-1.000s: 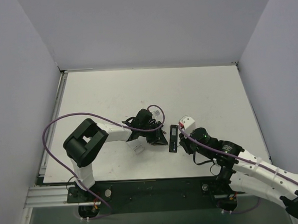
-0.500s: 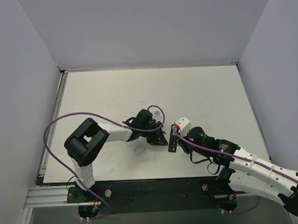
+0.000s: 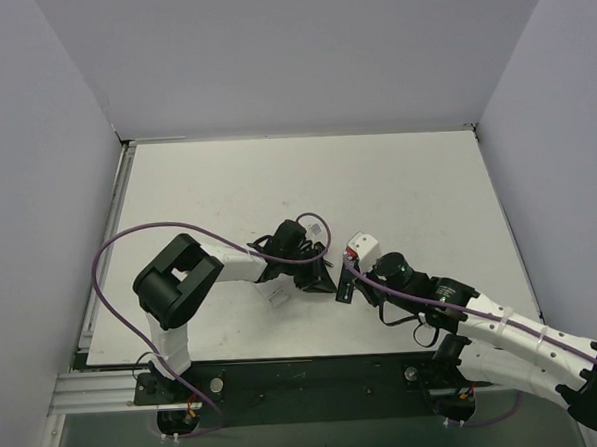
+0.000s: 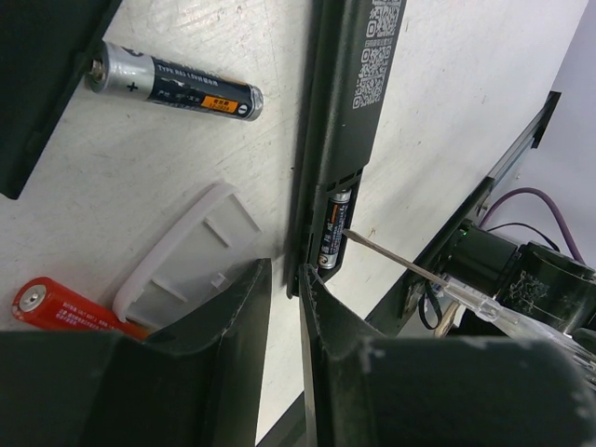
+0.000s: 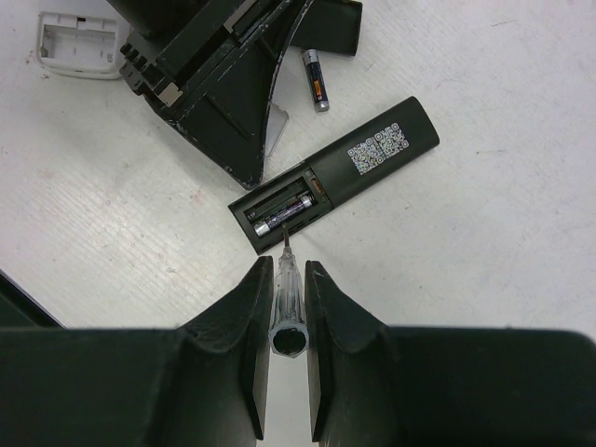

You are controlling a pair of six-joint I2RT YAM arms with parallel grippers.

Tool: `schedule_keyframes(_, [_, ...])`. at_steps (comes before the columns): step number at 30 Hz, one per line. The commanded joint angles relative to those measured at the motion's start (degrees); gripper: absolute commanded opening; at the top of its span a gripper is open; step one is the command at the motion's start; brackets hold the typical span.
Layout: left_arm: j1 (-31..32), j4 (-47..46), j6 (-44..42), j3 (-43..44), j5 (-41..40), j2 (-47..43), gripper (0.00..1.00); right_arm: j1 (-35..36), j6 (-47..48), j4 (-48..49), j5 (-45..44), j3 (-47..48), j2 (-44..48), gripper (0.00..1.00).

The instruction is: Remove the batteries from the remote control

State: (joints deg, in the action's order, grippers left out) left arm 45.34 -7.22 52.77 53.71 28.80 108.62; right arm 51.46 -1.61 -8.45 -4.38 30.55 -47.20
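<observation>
One battery (image 5: pixel 279 212) beside screwdriver (image 5: pixel 287 307) in right gripper (image 5: pixel 286 276)

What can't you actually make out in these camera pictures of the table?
Top view: the remote control is too small and dark to show what is inside it.
Left wrist view: the red battery runs out of sight behind the left tool.
Right wrist view: the compartment is too shadowed to count the batteries inside.
</observation>
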Motion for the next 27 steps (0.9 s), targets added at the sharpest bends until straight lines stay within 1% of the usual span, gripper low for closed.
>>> schedule_keyframes(1, [0.4,-2.7,0.1,0.2,1.1,0.3,0.29,0.2,1.0,0.4,-1.0,2.4,-0.5,0.00])
schedule_keyframes(17, [0.4,-3.4,0.8,0.0,1.5,0.5,0.28,0.0,1.2,-0.3,-1.4,4.3,-0.5,0.00])
schedule_keyframes(27, [0.4,-4.2,1.1,-0.5,1.8,0.7,0.28,0.0,1.2,-0.3,-2.3,3.3,-1.5,0.00])
